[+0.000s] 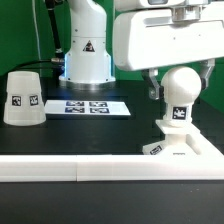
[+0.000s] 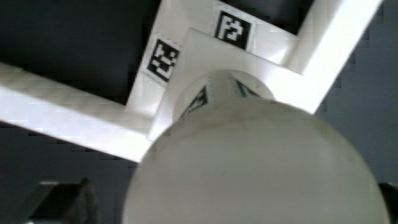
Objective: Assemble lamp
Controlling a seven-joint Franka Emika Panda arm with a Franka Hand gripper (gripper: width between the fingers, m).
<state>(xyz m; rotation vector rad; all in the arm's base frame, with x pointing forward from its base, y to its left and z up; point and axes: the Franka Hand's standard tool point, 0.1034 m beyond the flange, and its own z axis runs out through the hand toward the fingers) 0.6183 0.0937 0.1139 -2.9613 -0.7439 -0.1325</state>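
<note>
Black tabletop before green backdrop: my gripper (image 1: 178,75) hung with jaws spread wide around the bulb (image 1: 181,92) standing on its base (image 1: 180,150); shade (image 1: 22,97) sat well apart.

It was a robotics lab: green backdrop (image 1: 20,40) at upper left, tagged marker board (image 1: 88,106) on a black desk (image 1: 60,135).

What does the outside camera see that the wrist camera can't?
Only the exterior view shows the shade on the table at its left, the marker board lying flat, the long rail in front, and the open gripper around the bulb. Only the wrist view shows the tags from above. Both show the bulb on the base.
</note>
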